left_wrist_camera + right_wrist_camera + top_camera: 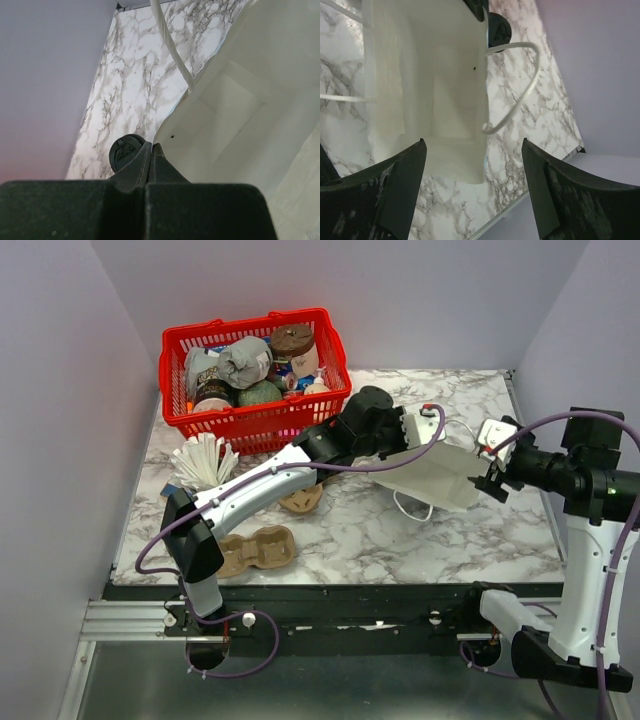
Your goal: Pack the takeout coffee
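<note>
A white paper bag [440, 478] with cord handles stands upright on the marble table. My left gripper [425, 425] is shut on the bag's rim; in the left wrist view its fingers [151, 148] pinch the white edge, with the bag's inside [240, 115] open to the right. A round black disc [124, 152] sits just beside those fingers and also shows in the right wrist view [498, 29]; I cannot tell if it is the cup's lid. No green cup shows clearly. My right gripper [492, 478] is open and empty at the bag's far side [450, 150].
A red basket [250, 420] with several items stands at the back left. A cup of white stirrers [203, 462] stands in front of it. A brown cardboard cup carrier [255, 550] lies near the front edge, and another brown piece [302, 500] lies under my left arm.
</note>
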Controlling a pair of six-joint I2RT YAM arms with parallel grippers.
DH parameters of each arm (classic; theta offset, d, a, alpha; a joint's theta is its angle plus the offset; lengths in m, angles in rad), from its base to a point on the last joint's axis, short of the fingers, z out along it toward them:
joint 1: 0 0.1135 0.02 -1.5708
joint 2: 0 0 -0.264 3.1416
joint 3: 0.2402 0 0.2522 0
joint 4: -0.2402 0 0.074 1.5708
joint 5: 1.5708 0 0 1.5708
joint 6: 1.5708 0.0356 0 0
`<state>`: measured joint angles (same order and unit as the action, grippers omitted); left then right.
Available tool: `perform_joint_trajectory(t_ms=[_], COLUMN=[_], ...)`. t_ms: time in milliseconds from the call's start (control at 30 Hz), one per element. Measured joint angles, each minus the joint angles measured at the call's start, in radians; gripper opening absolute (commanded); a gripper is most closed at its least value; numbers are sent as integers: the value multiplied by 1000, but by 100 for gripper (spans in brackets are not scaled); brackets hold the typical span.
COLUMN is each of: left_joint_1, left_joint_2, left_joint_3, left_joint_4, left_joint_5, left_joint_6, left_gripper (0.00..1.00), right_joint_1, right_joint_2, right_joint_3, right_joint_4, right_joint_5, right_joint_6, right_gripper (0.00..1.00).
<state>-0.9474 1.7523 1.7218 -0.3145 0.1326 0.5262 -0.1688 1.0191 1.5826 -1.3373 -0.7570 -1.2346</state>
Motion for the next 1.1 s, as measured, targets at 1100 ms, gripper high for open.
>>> perform_joint_trajectory(t_ms=[1100], left_joint_1=[0], left_joint_2=[-27], left_joint_3=[-36], left_joint_4=[21], left_joint_5=[-6], left_joint_6=[-49], left_gripper=[0], right_joint_1=[76], right_joint_2=[175], right_joint_3=[-79], right_joint_4=[80], right_joint_5=[-15], right_joint_6=[17], right_gripper=[67])
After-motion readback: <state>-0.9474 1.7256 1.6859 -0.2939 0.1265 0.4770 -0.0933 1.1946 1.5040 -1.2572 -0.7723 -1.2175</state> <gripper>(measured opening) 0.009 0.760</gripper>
